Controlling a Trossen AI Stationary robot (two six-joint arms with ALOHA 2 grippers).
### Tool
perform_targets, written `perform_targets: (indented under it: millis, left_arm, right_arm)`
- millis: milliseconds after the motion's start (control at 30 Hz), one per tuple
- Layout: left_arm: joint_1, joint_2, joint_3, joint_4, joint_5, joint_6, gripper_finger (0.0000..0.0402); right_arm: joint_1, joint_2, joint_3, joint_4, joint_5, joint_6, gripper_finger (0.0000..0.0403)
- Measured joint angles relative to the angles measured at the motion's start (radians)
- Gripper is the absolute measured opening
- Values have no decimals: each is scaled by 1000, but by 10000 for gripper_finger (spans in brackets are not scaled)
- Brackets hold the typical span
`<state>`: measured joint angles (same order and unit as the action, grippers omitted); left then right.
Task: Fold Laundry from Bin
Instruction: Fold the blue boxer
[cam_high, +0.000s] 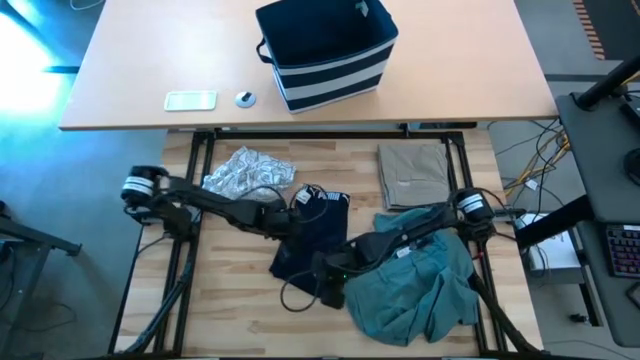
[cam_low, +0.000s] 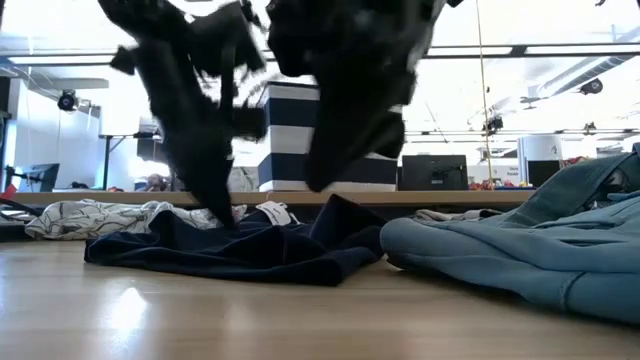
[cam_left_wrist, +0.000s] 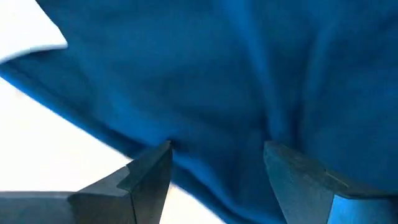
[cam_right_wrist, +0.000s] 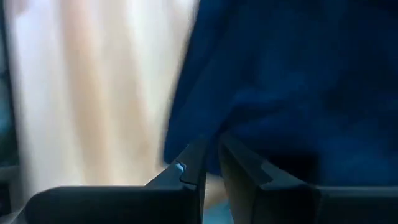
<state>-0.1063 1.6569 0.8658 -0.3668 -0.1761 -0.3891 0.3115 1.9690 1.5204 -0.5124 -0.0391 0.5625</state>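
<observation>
The dark navy garment (cam_high: 308, 240) lies spread on the wooden table, with the teal-green garment (cam_high: 420, 290) crumpled to its right. A grey-white patterned garment (cam_high: 248, 172) and a folded tan one (cam_high: 412, 172) lie farther back. The striped navy bin (cam_high: 325, 50) stands on the far table. My left gripper (cam_left_wrist: 217, 152) stands open, pointing down onto the navy garment's far left part. My right gripper (cam_right_wrist: 212, 152) is shut at the navy garment's near right edge. My left gripper touches the navy garment's upper surface (cam_left_wrist: 214, 134) with its open fingertips (cam_left_wrist: 160, 157), slanting down from the table's left; the cloth lies flat on the table under them. My right gripper pinches the navy garment's near right edge (cam_right_wrist: 208, 134) between its two fingertips, slanting down from the right. The cloth rises there in a small peak (cam_low: 336, 203); the rest lies on the table. One layer or several, I cannot tell.
A white flat device (cam_high: 190, 100) and a small round object (cam_high: 245, 98) lie on the far table left of the bin. A black cable loop (cam_high: 298, 296) hangs over the table near the right gripper. Bare wood (cam_high: 240, 300) shows at the near left.
</observation>
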Motion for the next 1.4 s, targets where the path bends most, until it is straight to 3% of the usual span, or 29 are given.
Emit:
perform_targets:
  millis: [133, 333, 433, 567, 667, 767, 900, 1000, 1133, 1267, 1400]
  left_arm:
    - [0, 76, 6, -20, -2, 7, 237]
    - [0, 88, 1, -93, -18, 3, 237]
    - [0, 56, -8, -180, -43, -16, 237]
    - [0, 6, -17, -291, -60, -94, 237]
    - [-15, -38, -24, -310, -52, -153, 237]
    - [-30, -90, -17, -295, -39, -169, 237]
    - [-28, -142, -14, -302, -42, -170, 237]
    - [-28, -187, -13, -338, -47, -172, 237]
    - [-29, -235, -38, -359, -51, -197, 237]
    - [-49, -259, -93, -319, -46, -243, 237]
    - [-94, -274, -117, -228, 27, -231, 237]
  right_arm:
    - [-10, 31, 0, 121, 89, -29, 38]
    - [-9, 116, 0, 67, -76, 10, 38]
    - [-9, 101, -2, -50, -178, 53, 38]
    - [-8, 15, -5, -148, -191, 38, 38]
    - [-15, -57, -2, -137, -129, 10, 38]
    - [-31, -78, -2, -50, 2, -5, 38]
    - [-67, -29, -2, 142, 70, -18, 38]
    - [-89, 43, -3, 172, 85, -7, 38]
    - [-96, 93, -7, 57, 42, 19, 38]
    - [-82, 77, -3, -199, 29, -31, 38]
    - [-90, 46, -5, -282, 32, -90, 38]
